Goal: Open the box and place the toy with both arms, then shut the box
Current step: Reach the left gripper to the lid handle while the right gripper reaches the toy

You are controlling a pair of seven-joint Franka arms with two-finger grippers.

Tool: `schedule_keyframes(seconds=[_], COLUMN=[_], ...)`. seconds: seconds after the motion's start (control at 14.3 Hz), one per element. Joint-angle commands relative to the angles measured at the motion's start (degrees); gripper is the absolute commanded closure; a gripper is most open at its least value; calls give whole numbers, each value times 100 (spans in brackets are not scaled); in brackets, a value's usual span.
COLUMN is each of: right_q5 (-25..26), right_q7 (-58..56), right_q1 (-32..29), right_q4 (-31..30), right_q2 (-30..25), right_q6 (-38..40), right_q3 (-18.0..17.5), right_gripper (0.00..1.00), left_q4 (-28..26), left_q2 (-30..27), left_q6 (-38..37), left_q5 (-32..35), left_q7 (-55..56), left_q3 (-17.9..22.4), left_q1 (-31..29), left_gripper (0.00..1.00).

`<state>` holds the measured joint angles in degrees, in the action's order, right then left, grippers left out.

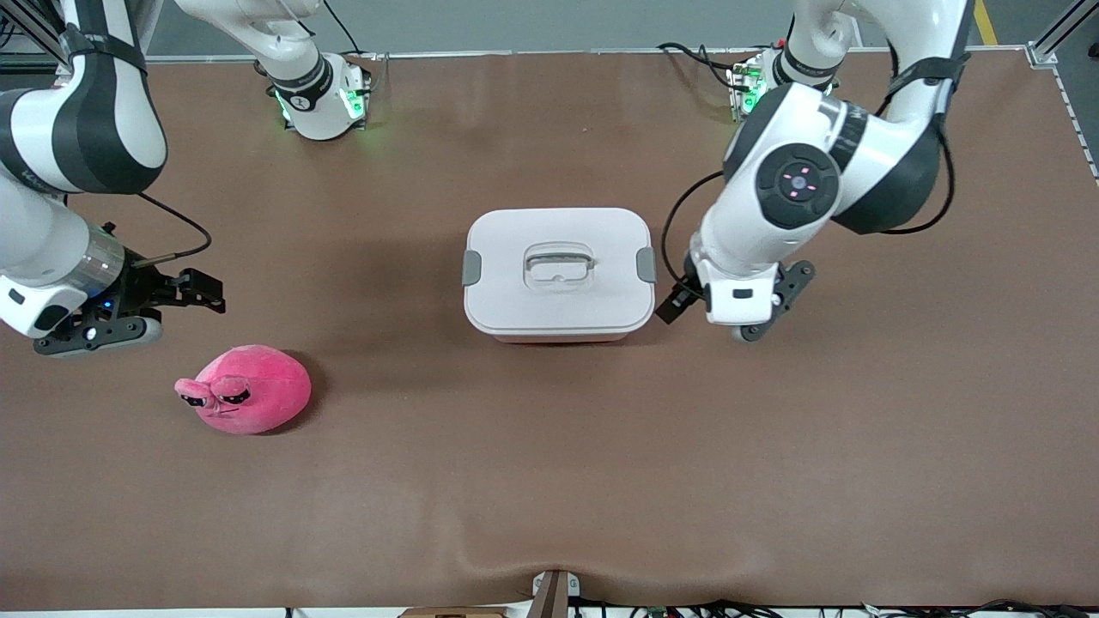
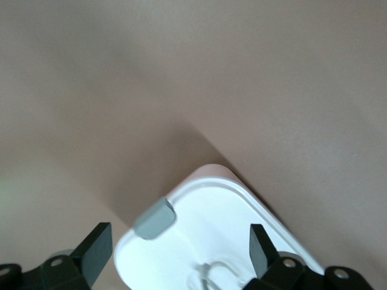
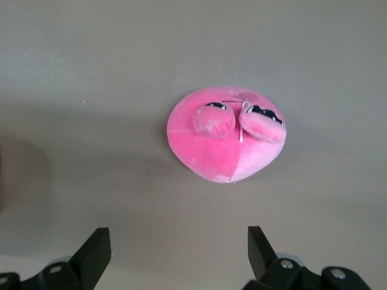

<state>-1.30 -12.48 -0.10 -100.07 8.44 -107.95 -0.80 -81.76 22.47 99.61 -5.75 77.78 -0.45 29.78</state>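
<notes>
Front view: box [image 1: 558,273] sits centre frame on the brown table [image 1: 549,481], white lid [image 1: 556,257] on, grey clips [image 1: 471,268] at both short ends, recessed handle [image 1: 559,263] in the middle. Toy [image 1: 246,389] lies lower left of frame, nearer the front cam than the box and toward the right arm's end, well apart from the box. Right gripper [image 1: 185,296] at frame's left edge, above the toy in the pic, fingers spread, holding nothing. Left gripper [image 1: 721,322] at centre right, just beside the box's clip end; can't tell its opening from here. Left wrist view: left gripper [image 2: 178,248] wide open, empty, fingertips [image 2: 97,248] either side of the lid corner w/ one grey clip [image 2: 154,218] showing at frame bottom; box [image 2: 205,241] not gripped. Right wrist view: right gripper [image 3: 178,248] wide open, empty, at frame bottom; toy [image 3: 227,133] centre frame, clear of the fingertips [image 3: 97,248], eyes up, resting on the table.
</notes>
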Motion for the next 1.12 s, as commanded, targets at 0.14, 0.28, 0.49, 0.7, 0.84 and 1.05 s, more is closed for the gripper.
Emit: schedule_keyframes(seconds=[0.14,0.28,0.49,0.7,0.84,1.05], right_q5=[68,68,33,-10,-19,-20], right_q7=[-1105,-1597,-2239,-2591,-2846,-2883], right_q1=[-78,-122,-245,-376,-368,-228], right_q4=[242,251,251,207,207,137], right_q2=[473,597,887,1203,1248,1309], right_q6=[-384,-568,-1130,-1342,-1395,-1544], right_q3=[-34,-25,-25,-34,-43,-60], right_gripper=[0,0,0,0,0,0], left_q4=[116,107,99,90,90,46], left_q2=[284,311,407,557,583,627], left_q6=[199,374,664,823,859,867], left_q5=[-31,-57,-58,4,4,4], left_q7=[1026,1457,2414,3389,3883,4568], left_q3=[54,54,53,62,54,54], left_q1=[475,537,668,1029,1100,1328], left_gripper=[0,0,0,0,0,0])
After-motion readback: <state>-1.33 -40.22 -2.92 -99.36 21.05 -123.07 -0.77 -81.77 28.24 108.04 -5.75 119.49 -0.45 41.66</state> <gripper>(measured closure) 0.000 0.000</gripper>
